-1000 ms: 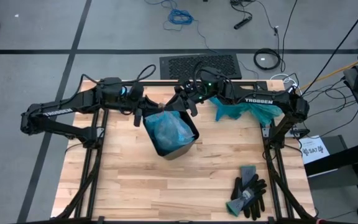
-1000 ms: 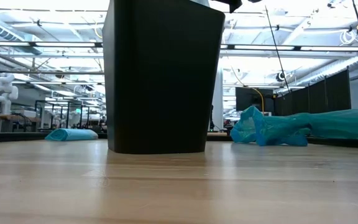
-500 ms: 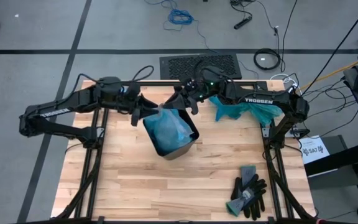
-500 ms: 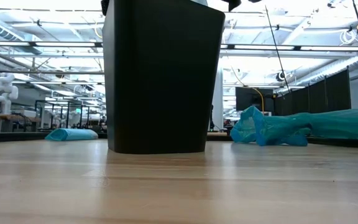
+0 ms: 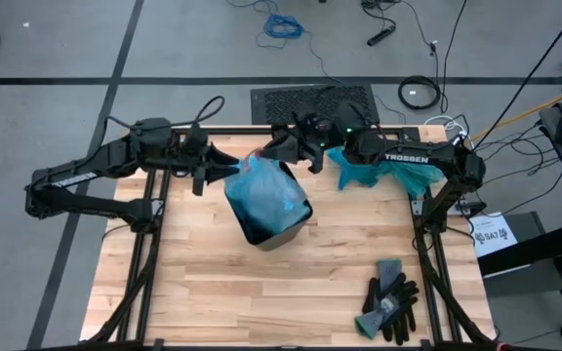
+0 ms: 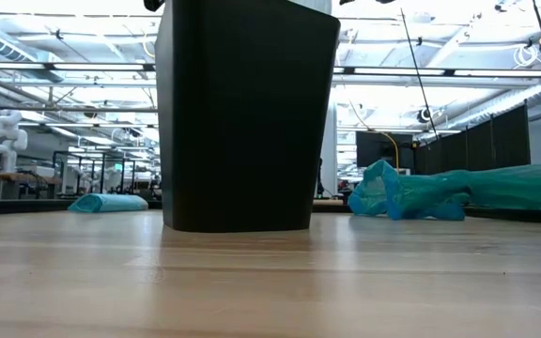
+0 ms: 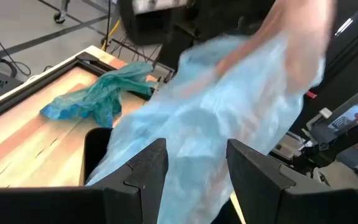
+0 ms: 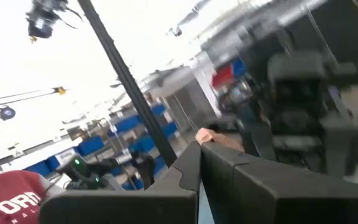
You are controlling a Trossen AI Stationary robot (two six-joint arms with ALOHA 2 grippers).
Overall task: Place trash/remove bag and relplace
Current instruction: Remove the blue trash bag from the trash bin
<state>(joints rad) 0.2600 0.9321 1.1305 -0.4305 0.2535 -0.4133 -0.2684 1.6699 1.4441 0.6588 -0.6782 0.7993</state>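
The black bin (image 5: 279, 226) stands upright on the table's far middle; in the low view it (image 6: 247, 113) fills the centre. The pale blue bag (image 5: 263, 190) rises out of it, bunched at the top. My right gripper (image 5: 277, 148) is shut on that top and tips upward. My left gripper (image 5: 226, 168) stands open just left of the bag, and the left wrist view shows the bag (image 7: 229, 106) ahead of its spread fingers (image 7: 148, 168). I cannot tell whether it touches the bag. The trash is hidden. My right gripper pinches the bag's gathered top (image 5: 267, 159) between its two shut fingers. The fingers come from the table's right and slant upward. The bag hangs below them, with its lower part (image 5: 271, 210) inside the bin. How many layers it has cannot be told.
A darker teal bag (image 5: 388, 174) lies stretched along the far right of the table, under my right arm. Black-and-grey gloves (image 5: 390, 300) lie near the front right corner. A small pale blue bundle (image 6: 108, 202) lies far left in the low view. A person in red (image 8: 5, 199) shows beyond the table.
My right gripper has risen and tipped its fingers upward, drawing the bag's top up out of the bin while the bag's bottom stays inside. My left gripper has opened and drawn back toward the table's left edge, away from the bag.
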